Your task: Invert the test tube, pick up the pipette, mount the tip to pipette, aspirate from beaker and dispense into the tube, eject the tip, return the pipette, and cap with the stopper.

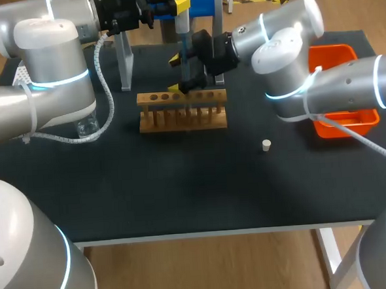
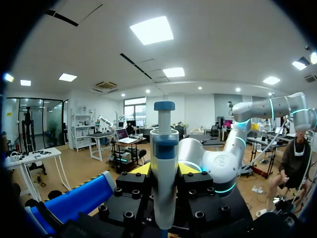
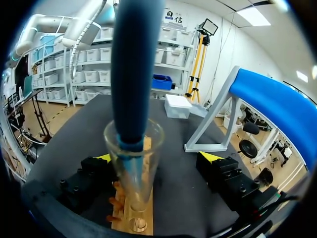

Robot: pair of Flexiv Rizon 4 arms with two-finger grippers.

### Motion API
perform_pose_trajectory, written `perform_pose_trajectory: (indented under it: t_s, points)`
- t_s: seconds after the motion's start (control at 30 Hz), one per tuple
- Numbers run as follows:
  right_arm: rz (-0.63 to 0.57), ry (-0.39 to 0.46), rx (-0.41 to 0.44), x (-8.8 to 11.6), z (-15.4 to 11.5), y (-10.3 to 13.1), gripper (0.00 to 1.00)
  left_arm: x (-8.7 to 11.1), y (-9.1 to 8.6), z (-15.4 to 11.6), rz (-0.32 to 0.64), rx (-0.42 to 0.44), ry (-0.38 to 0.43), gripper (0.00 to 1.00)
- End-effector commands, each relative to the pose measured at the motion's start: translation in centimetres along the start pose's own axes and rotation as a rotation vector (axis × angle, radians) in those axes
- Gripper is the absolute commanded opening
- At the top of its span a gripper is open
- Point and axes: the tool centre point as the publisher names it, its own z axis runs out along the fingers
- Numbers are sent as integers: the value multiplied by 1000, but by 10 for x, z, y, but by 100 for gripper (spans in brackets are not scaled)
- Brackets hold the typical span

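While the left arm (image 1: 51, 81) reaches in behind the rack (image 1: 183, 119), its jaws are clamped on the pipette (image 2: 164, 144). In the left wrist view one yellow fingertip (image 2: 142, 168) presses against each side of the barrel. The pipette hangs upright above the middle of the rack, plunger end up. Its blue lower part goes down into the open mouth of the tube (image 3: 148, 168), as the right wrist view shows. The glass tube stands upright with its mouth up and its foot down at the rack's top board. Whether it sits in a hole there I cannot tell. The right arm (image 1: 320, 84) comes in from the rack's right. Its jaws stand apart on either side of the tube, just above the rack, with a gap showing between the glass and one fingertip (image 3: 210, 156), so they are not gripping it. The stopper (image 1: 266, 145) lies alone on the dark counter (image 1: 183, 197), in front of the rack and off to its right, well apart from it. The beaker (image 1: 87, 128) stands to the rack's left, partly hidden under the left arm. The grey stand (image 1: 126, 63) with its blue top rises behind the rack. An orange bin (image 1: 349, 118) sits far to the rack's right, partly covered by the right arm.
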Motion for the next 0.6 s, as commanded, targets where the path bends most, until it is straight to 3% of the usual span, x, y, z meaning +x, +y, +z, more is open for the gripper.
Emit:
perform_pose_trajectory:
  t_s: [0.03,0.6]
  points:
    - [4,20,5,-3,-4,1,100,0,-1,0,-1,-1,-1,0]
    - [16,41,27,-3,-6,0,100,0,-1,0,-1,-1,-1,0]
